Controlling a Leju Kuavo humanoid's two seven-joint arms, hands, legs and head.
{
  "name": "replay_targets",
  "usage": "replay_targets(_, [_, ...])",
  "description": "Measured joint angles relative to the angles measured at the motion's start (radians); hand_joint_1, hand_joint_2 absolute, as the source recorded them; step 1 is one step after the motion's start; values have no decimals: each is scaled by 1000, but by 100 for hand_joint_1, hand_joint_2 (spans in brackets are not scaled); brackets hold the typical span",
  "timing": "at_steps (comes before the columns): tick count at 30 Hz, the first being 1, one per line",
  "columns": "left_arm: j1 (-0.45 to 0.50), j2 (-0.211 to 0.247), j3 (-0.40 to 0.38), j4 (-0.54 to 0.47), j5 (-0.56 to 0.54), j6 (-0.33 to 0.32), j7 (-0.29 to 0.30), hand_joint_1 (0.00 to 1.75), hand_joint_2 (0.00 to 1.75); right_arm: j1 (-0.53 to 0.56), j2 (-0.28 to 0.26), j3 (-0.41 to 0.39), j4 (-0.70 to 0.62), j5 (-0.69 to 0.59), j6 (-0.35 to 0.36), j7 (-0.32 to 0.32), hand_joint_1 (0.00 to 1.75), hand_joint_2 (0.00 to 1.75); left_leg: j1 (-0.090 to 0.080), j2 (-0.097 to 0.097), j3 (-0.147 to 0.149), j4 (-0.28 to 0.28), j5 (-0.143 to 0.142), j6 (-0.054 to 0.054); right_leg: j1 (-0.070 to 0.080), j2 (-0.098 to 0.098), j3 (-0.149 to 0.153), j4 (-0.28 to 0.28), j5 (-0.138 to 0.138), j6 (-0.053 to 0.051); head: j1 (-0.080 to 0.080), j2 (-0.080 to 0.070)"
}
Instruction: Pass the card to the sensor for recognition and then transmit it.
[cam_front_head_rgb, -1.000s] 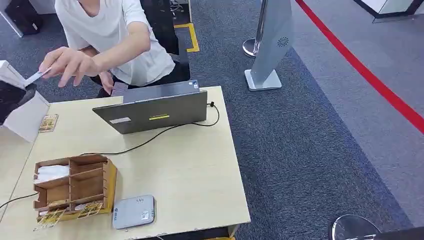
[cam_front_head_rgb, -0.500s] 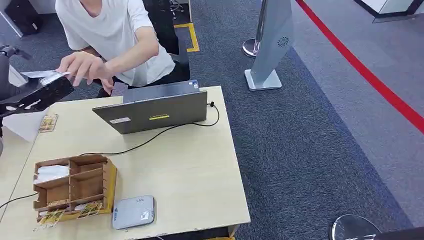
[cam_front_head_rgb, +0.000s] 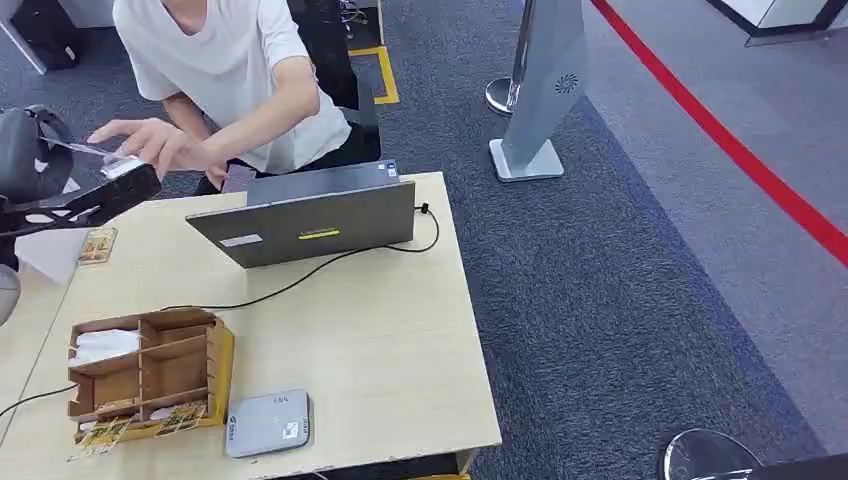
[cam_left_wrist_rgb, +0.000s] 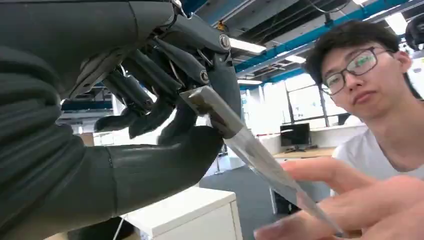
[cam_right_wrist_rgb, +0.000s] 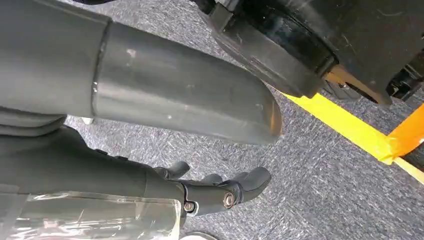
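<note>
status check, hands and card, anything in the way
Left hand pinches card, held out past the table edge. Person's hand on the card's far end. Right hand hangs empty over carpet, fingers loosely curled. Nothing blocking.

Table (cam_front_head_rgb: 400, 340): pale wood-look laminate, smooth, matt. Compartment box (cam_front_head_rgb: 150, 372): brown cardboard, rough cut edges. Laptop (cam_front_head_rgb: 310, 222): grey metal-look lid, matt. Sensor (cam_front_head_rgb: 268, 423): grey plastic, smooth. Floor (cam_front_head_rgb: 620, 280): dark carpet, coarse weave. Card (cam_left_wrist_rgb: 250, 147): thin, glossy. Left hand (cam_left_wrist_rgb: 165, 100): dark matt plastic, fingers (cam_left_wrist_rgb: 145, 107) with metal pins.
</note>
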Motion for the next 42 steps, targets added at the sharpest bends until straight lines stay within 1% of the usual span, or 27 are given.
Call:
replay_targets(4, [8, 2, -8, 3, -12, 49, 8, 175, 175, -3, 0, 6, 0, 2, 0, 0, 0, 0, 0, 0, 0, 0, 0, 0, 0, 0, 0, 0, 0, 0, 0, 0])
replay_targets(9, [44, 2, -9, 0, -29, 87, 8, 175, 175, -4, 0, 8, 0, 2, 0, 5, 0, 0, 0, 0, 0, 0, 0, 0, 0, 0, 0, 0, 0, 0, 0, 0])
replay_targets(13, [109, -1, -8, -55, -44, 150, -8, 175, 175, -2, -3, 8, -6, 3, 0, 15, 0, 0, 0, 0, 0, 0, 0, 0, 0, 0, 0, 0, 0, 0, 0, 0])
replay_targets(18, [235, -14, -2, -205, -79, 254, -42, 175, 175, 11, -6, 8, -9, -2, 0, 16, 0, 0, 0, 0, -1, 0, -1, 0, 0, 0, 0, -1, 0, 0, 0, 0])
replay_targets(21, [295, -19, 1, -261, -92, 302, -69, 175, 175, 17, -6, 8, -6, -17, 0, -1, 0, 0, -1, 0, -1, 0, -1, 0, 0, 1, 0, -1, 0, 0, 0, 0])
replay_targets(23, [372, -27, 1, -327, -103, 361, -111, 175, 175, 22, -6, 8, 0, -34, 0, -14, 0, 0, -1, 1, -1, 0, -1, 0, 0, 1, -1, -1, -1, 0, 0, 0])
replay_targets(25, [454, -35, 0, -394, -130, 399, -127, 175, 175, 25, -7, 8, 0, -26, 0, -3, 0, 0, 0, 2, -1, 0, -2, 0, 0, 3, -1, -1, -1, 0, 0, 0])
replay_targets(28, [575, -46, -5, -457, -137, 451, -149, 175, 175, 30, -7, 8, 7, -35, 0, -10, 0, 0, 0, 2, -1, 0, -2, 1, 0, 3, -2, -1, -1, 0, 0, 0])
replay_targets(31, [666, -68, -13, -485, -136, 468, -166, 175, 175, 31, -6, 9, 15, -42, 0, -16, 0, 0, 0, 2, -1, 0, -2, 1, 0, 2, -2, -1, -1, 0, 0, 0])
replay_targets(34, [734, -100, -21, -498, -194, 450, -128, 175, 175, 25, -7, 8, 8, -28, 1, 44, 0, 0, 0, 2, -1, 0, -2, 1, 0, 2, -2, -1, -1, 0, 0, 0])
replay_targets(37, [791, -137, -26, -474, -233, 457, -117, 175, 175, 20, 2, 8, 31, -52, 5, 1, 0, 0, 0, 2, -1, 0, -2, 1, 0, 2, -2, -1, -1, 0, 0, 0])
replay_targets(39, [817, -154, -28, -458, -245, 465, -105, 175, 175, 11, 10, 9, 52, -75, 20, 3, 0, 0, 0, 2, -1, 0, -2, 1, 0, 2, -2, -1, -1, 0, 0, 0])
replay_targets(42, [848, -176, -28, -448, -261, 456, -85, 175, 175, -3, 13, 10, 82, -101, 50, 1, 0, 0, 0, 2, -1, 0, -2, 1, 0, 2, -2, -1, -1, 0, 0, 0])
